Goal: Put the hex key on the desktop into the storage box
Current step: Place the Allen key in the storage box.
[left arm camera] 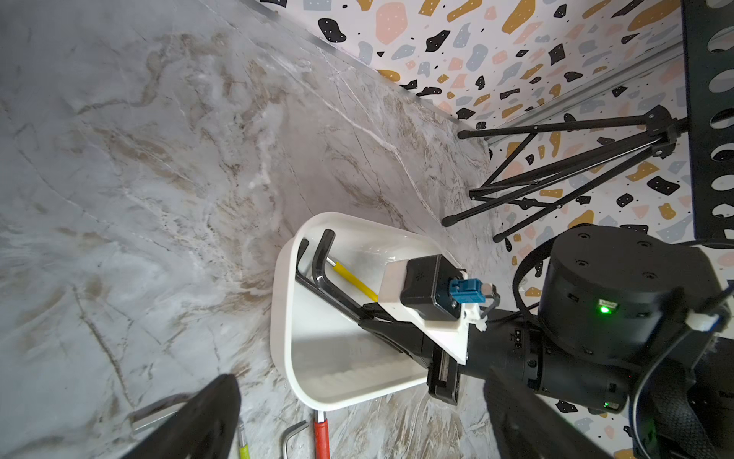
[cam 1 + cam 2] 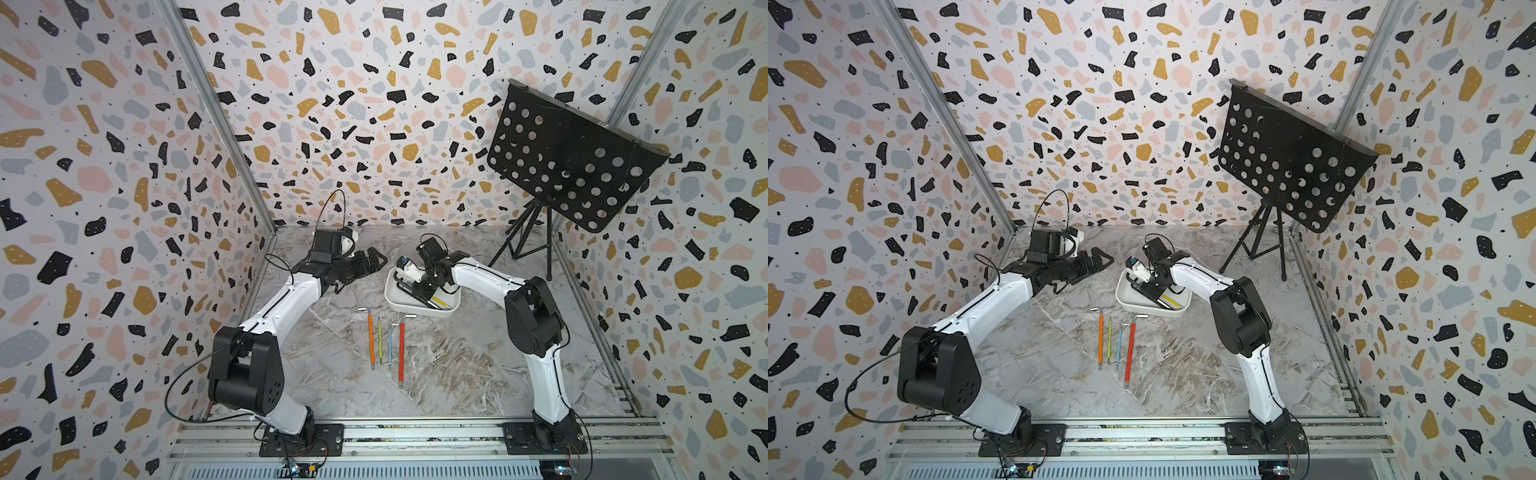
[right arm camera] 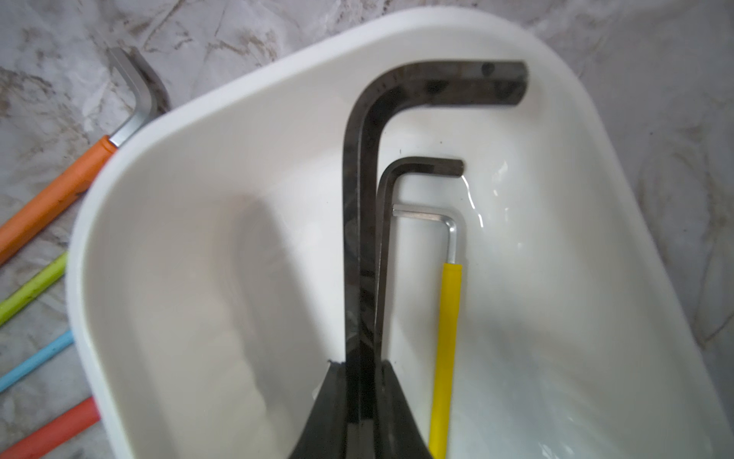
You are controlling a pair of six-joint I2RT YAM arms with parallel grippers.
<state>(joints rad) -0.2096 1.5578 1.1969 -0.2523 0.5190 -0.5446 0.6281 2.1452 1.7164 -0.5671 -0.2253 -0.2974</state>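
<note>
As R claw [image 3: 360, 371] grips 1, L claw [image 2: 379, 262] gapes (keys [image 3: 359, 198]: 3 boxed, 4 loose).

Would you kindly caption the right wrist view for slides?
Right end effector grips the large black hex key inside the storage box, beside the yellow-handled key.

No text, brand, number or sign is legible in any view. Left wrist view, right of frame: a small pale tag [image 1: 608, 303] sits just above the green light [image 1: 605, 309] on a black joint housing [image 1: 619, 278]. Any print on it is too small to read.
</note>
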